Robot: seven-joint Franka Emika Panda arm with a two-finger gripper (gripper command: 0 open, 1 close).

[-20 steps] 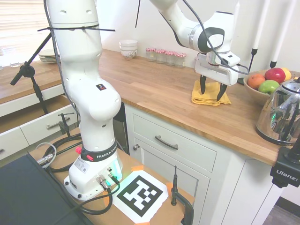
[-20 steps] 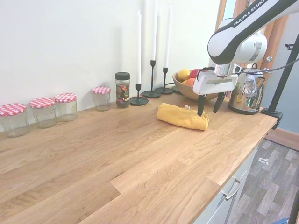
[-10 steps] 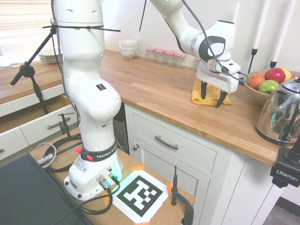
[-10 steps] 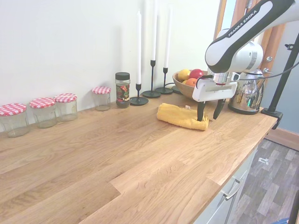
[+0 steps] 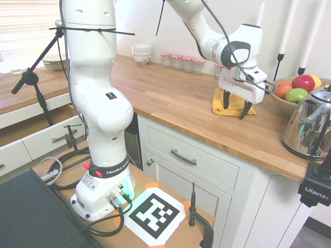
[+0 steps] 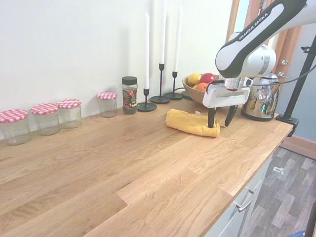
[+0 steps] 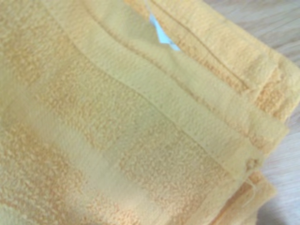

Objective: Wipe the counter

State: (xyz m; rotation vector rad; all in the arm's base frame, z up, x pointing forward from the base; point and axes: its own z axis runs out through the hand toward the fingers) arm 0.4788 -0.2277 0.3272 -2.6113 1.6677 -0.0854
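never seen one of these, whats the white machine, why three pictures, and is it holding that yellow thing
The white machine is a robot arm; at its tip is a gripper with two dark jaws. Two pictures come from cameras standing in the kitchen, on opposite sides of the arm. The third comes from a camera on the arm's wrist, looking straight down from close by, so it shows almost only the yellow towel.

On the wooden counter lie that folded towel, four jars with checked lids, a spice jar, three candlesticks, a fruit bowl and a kettle.

Nothing is held yet. The jaws stand open, reaching down at the towel's end nearest the kettle, one jaw in front of it and one past its edge.
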